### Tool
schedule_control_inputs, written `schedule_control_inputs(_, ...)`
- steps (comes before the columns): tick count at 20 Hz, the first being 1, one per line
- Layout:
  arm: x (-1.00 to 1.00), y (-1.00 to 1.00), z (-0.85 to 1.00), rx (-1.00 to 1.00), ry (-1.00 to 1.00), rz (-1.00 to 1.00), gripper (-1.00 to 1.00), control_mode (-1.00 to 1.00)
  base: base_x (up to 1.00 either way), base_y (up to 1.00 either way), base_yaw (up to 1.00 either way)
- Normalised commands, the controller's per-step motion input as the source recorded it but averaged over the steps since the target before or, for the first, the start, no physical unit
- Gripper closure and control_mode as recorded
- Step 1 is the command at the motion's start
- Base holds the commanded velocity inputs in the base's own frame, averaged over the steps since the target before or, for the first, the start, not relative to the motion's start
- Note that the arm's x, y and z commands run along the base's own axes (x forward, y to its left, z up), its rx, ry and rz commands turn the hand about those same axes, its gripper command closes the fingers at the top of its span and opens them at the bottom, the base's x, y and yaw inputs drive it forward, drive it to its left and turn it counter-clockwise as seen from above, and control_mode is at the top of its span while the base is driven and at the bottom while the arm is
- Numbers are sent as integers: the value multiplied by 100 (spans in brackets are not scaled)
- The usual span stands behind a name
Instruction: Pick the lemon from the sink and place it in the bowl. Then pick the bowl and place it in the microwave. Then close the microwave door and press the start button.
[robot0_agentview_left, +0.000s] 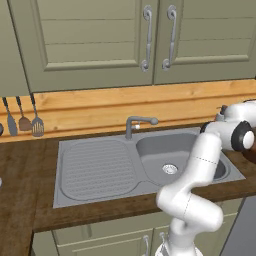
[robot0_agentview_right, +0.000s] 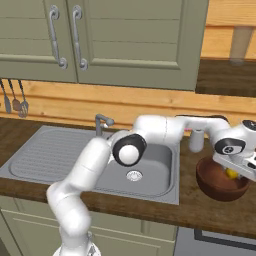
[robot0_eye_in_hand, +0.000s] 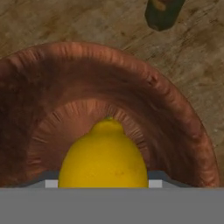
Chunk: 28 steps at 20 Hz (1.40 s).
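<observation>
The robot is at the end of the first step: the gripper (robot0_agentview_right: 239, 172) hangs over the bowl (robot0_agentview_right: 220, 187), and the lemon (robot0_eye_in_hand: 103, 159) sits right at its tips, inside the bowl's rim. In the hand view the lemon lies dead ahead of the gripper, its pointed end toward the bowl's ribbed inner wall, with the reddish-brown bowl (robot0_eye_in_hand: 175, 109) curving around it above and to the left and right. Pale grey bits of the gripper flank the lemon left and right, so it looks pinched between the fingers, though whether the grip has already loosened cannot be told from these pictures (the fingertips themselves are hidden behind the fruit).

Judging from this, the next move calls for spreading the fingers so the lemon settles on the bowl's floor, lifting clear, and then coming back for a hold on the bowl's rim to carry it toward the microwave.

The right base view gives what the hand view cannot: the bowl stands on the dark wooden counter (robot0_agentview_right: 210, 212), beside the sink (robot0_agentview_right: 160, 187), with a speck of yellow lemon (robot0_agentview_right: 231, 173) just below the hand. The left base view shows the sink (robot0_agentview_left: 100, 170) basin, its drain and the faucet (robot0_agentview_left: 136, 122) behind the arm. The hand view alone shows a small dark object (robot0_eye_in_hand: 162, 13) on the counter beyond the bowl, far ahead of the gripper.
</observation>
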Motion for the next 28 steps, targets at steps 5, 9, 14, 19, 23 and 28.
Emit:
schedule_control_inputs(5,1,13,-59,0,1,0,100,-100,0,0,0)
schedule_control_inputs(9,0,28,-56,0,0,-3,-100,-100,0,0,0)
schedule_control_inputs(14,0,41,-25,0,-1,-7,-100,-100,0,0,0)
schedule_control_inputs(19,-3,38,0,0,-5,-12,-100,-100,0,0,0)
schedule_control_inputs(23,-10,24,1,0,-10,-16,-100,-100,0,0,0)
schedule_control_inputs(28,-45,0,55,1,-14,-23,-100,-100,0,0,0)
